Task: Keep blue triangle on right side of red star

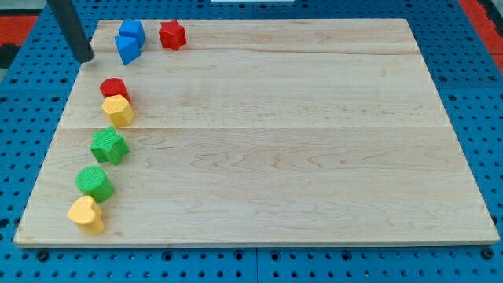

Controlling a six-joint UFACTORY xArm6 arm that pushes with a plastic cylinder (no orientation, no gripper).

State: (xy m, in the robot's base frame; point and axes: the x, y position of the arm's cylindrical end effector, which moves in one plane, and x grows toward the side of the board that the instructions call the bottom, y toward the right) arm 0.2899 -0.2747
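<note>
Blue triangle [127,49] lies left of red star [172,34], near the board's [314,157] top-left edge.
Rod cut off above; my tip [85,57], fingerless, sits just left of the triangle; open board lies rightward.

You see the blue triangle [127,49] near the board's top-left corner, on the view's left of the red star [172,34].

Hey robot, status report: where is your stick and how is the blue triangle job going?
My tip at view's top left, left of blue triangle, apart. Triangle sits left of red star, not right. Blue cube beside triangle.
</note>
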